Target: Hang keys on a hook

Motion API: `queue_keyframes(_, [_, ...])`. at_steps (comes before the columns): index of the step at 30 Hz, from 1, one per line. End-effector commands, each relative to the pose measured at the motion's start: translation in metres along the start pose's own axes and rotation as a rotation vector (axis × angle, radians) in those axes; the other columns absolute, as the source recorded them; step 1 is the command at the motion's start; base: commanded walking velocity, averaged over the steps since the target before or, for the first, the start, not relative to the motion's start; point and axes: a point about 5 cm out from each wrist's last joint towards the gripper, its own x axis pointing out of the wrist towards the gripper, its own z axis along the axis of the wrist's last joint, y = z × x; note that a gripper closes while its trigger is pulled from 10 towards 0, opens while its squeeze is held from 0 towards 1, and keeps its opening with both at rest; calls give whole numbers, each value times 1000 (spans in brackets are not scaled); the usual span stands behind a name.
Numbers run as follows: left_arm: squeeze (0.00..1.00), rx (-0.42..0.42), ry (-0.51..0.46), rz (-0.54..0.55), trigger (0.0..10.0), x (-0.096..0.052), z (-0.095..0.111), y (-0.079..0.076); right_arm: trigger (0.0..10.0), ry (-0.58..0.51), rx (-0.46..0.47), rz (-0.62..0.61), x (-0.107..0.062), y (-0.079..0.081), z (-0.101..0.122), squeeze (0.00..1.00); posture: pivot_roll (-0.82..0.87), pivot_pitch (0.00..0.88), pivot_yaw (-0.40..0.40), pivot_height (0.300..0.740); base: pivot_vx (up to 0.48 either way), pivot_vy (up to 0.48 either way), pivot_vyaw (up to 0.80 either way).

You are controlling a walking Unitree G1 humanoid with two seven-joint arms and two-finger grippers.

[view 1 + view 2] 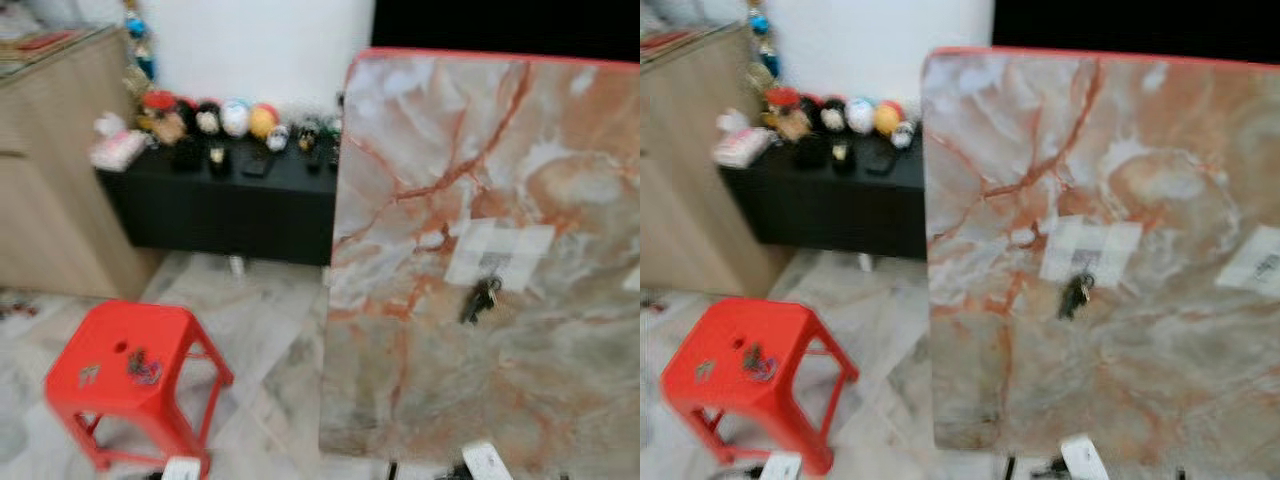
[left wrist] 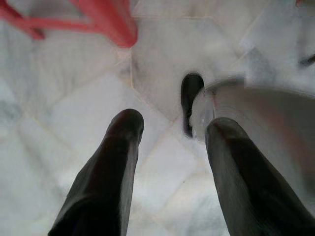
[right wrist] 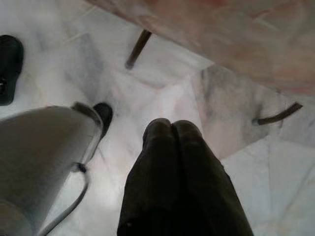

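**One table, one stool, one bunch of keys on the marble top**

One marble-patterned table (image 1: pixel 520 330) with a red far edge takes up the right of the scene. Its left edge runs straight, near to far. Left of it is a lane of pale marble floor (image 1: pixel 270 340), then one red plastic stool (image 1: pixel 125 370) at near left. Far left, one wooden cabinet (image 1: pixel 50 170). Against the far wall, one low black bench (image 1: pixel 230 205) carrying a row of small toys (image 1: pixel 215 118), blurred, count unclear.

One bunch of keys (image 1: pixel 481 298) lies on the tabletop, at the near edge of a white paper patch (image 1: pixel 498 250). The right eye view adds a second paper slip (image 1: pixel 1262 262) near the table's right side.

Left wrist view: left gripper (image 2: pixel 170 125) hangs over floor, fingers parted, empty, stool legs beyond. Right wrist view: right gripper (image 3: pixel 172 125), fingers pressed together, empty, beside the table's edge and two dark table legs (image 3: pixel 138 48).
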Motion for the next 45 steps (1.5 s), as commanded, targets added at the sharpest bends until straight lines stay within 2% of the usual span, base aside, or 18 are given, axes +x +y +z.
queue_keyframes(1, [0,26,14,18,10000,-1,-1,9,10000,-16,12,5,1,6,7,0,-30,0,-45,740,0,0,800])
queue_keyframes(2, [0,29,14,18,10000,-1,-1,9,10000,-19,37,3,2,7,7,0,-30,0,-42,740,0,0,800])
queue_keyframes(3, [0,36,13,21,10000,-1,-1,11,10000,-28,143,-6,2,9,6,0,-33,0,-27,740,0,0,800])
queue_keyframes(5, [0,44,9,22,10000,-1,1,13,10000,-36,232,-14,2,11,5,0,-34,0,-19,740,0,0,650])
queue_keyframes(6, [0,53,6,22,10000,-1,2,14,10000,-27,265,-3,3,13,4,0,-40,0,-8,740,0,0,0])
queue_keyframes(9, [0,64,0,22,10000,-1,3,14,10000,-15,284,1,3,14,2,0,-37,0,-6,740,0,0,0])
queue_keyframes(12, [0,65,-6,27,10000,-1,3,14,10000,-10,394,-23,3,15,-1,0,-36,0,7,740,0,0,0])
queue_keyframes(19, [0,83,-13,19,10000,-2,4,15,10000,-24,386,-12,3,16,2,0,-37,0,20,740,0,0,0])
queue_keyframes(23, [0,53,-20,29,10000,-2,4,18,10000,-34,417,-16,3,18,3,0,-50,0,28,740,0,0,0])
queue_keyframes(28, [0,37,-28,28,10000,-2,6,17,10000,-38,409,-16,3,18,4,0,-43,0,27,740,0,0,0])
queue_keyframes(31, [0,71,-24,29,10000,-2,6,17,10000,-41,415,-19,3,17,4,0,-38,0,27,740,0,327,0])
queue_keyframes(45, [0,57,-18,34,10000,-2,4,18,10000,-39,430,-29,3,17,3,0,-46,0,42,740,0,472,0])
